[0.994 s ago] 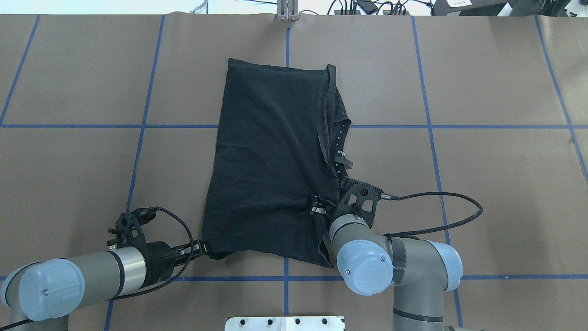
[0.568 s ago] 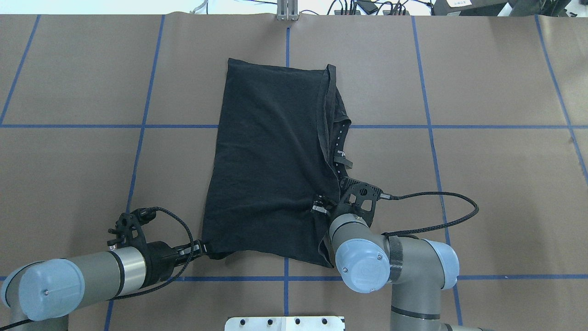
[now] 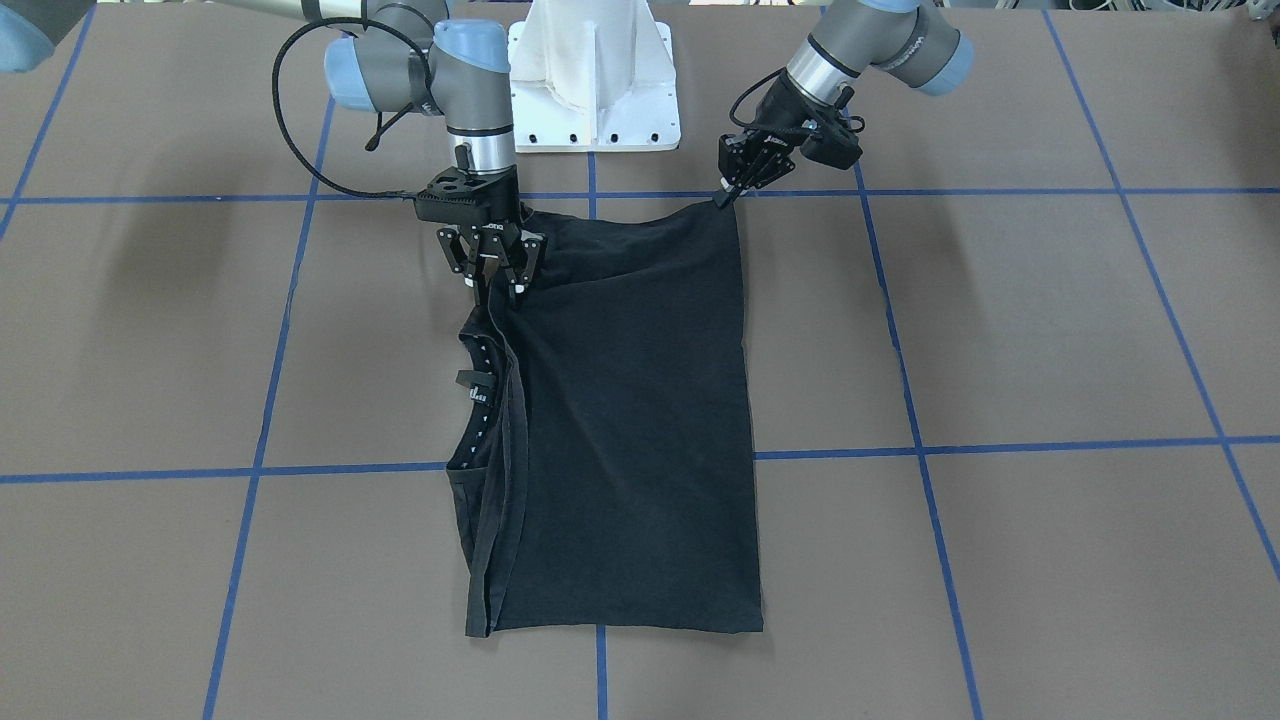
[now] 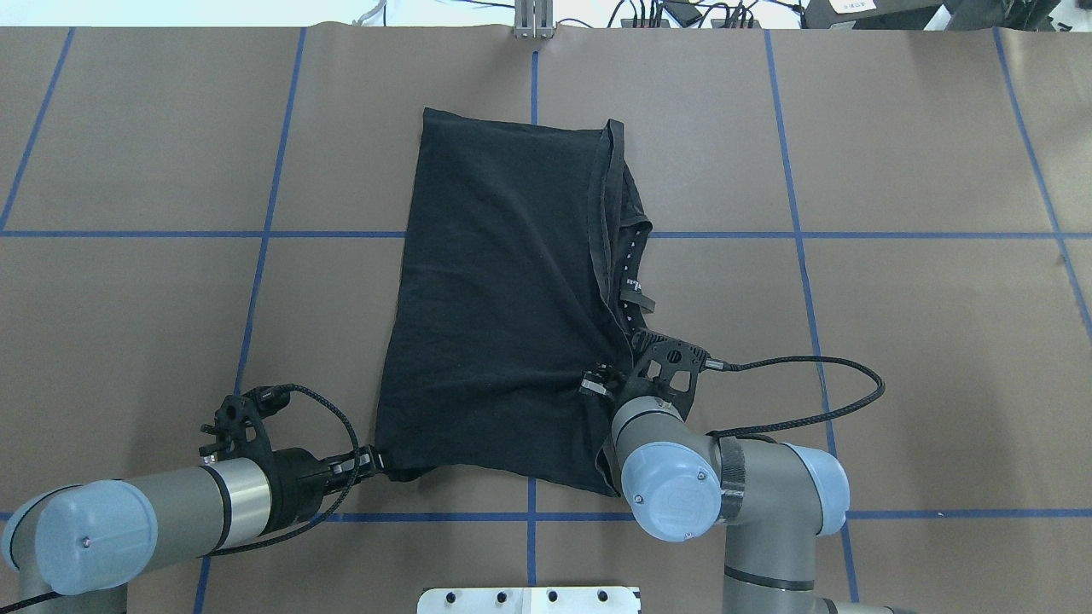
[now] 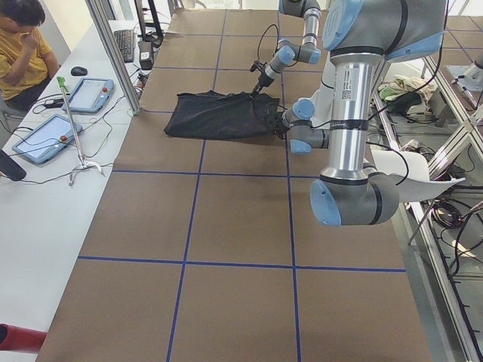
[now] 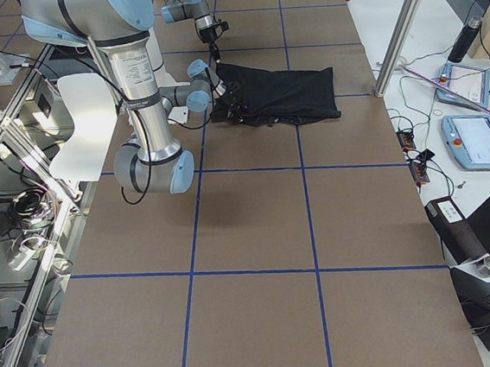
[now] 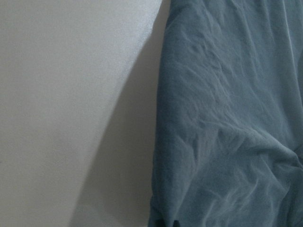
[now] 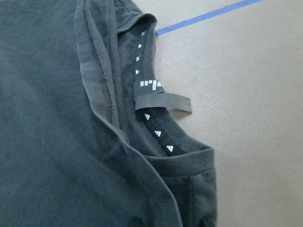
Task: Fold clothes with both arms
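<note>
We judge the black T-shirt (image 4: pixel 495 298) to be light, limp and unbreakable: it will sag and crease wherever it is not held, it slides readily on the brown table (image 4: pixel 938 341), and the layers can slip apart if we catch only the top one. It lies flat at the middle of the table, doubled lengthwise into a long panel, with the collar (image 8: pixel 142 66) and its neck label (image 8: pixel 163 101) peeking out along the robot's right-hand edge. The best holds are the two corners of the end nearest the robot, pinched through all layers and lifted together at the same height, so that the end carries over evenly. The left gripper (image 3: pixel 720 198) sits low at the near left corner, and its fingers look clenched on that tip of cloth. The right gripper (image 3: pixel 498 285) points down onto the folded edge just short of the collar; creases run into it, so we take it to be closing on a gather of fabric, though the tips are partly buried. Against the frames from a second ago, the shirt's outline and the left arm match. Only the right arm differs: its wrist has edged slightly toward the shirt's middle, and the loop of its cable (image 4: pixel 819 418) has drawn in a little.
</note>
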Available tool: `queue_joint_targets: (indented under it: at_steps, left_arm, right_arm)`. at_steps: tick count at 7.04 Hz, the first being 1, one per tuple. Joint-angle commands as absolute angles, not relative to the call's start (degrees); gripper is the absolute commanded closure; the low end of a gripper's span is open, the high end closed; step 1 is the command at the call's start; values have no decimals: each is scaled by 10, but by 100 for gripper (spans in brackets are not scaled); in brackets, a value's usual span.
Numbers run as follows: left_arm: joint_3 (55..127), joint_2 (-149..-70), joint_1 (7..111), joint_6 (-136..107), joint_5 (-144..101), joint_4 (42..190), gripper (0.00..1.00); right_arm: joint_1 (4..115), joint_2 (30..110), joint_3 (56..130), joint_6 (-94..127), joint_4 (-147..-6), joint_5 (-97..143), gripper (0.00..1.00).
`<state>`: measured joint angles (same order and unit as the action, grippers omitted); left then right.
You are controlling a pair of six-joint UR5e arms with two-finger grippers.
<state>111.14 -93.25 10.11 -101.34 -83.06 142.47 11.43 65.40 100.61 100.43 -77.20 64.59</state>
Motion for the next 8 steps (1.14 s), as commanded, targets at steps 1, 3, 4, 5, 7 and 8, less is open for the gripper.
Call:
queue_joint_targets:
  at_steps: [1,3,4,5,7,8]
  left_arm:
    - [1111,-933,101,-1013,-831,1425,100]
    - [1112,-933,101,-1013,-830,1425,100]
    - [1112,-933,100,-1013,-831,1425,100]
    - [1123,-937,101,-1013,-831,1425,100]
    - [1178,-922,93,-1013,-831,1424,100]
    - [1214,-909,71,-1020,-831,1424,100]
  right_arm:
    - [114,653,1009,1005,-772,647,100]
    - [116,654,1019,999,-772,651,100]
    - [117,660,1040,998,-773,654,100]
    - [115,670,1064,998,-773,654,100]
    - [82,714,1142,998,-778,653,100]
    - [55,740,1183,999,-779,649,100]
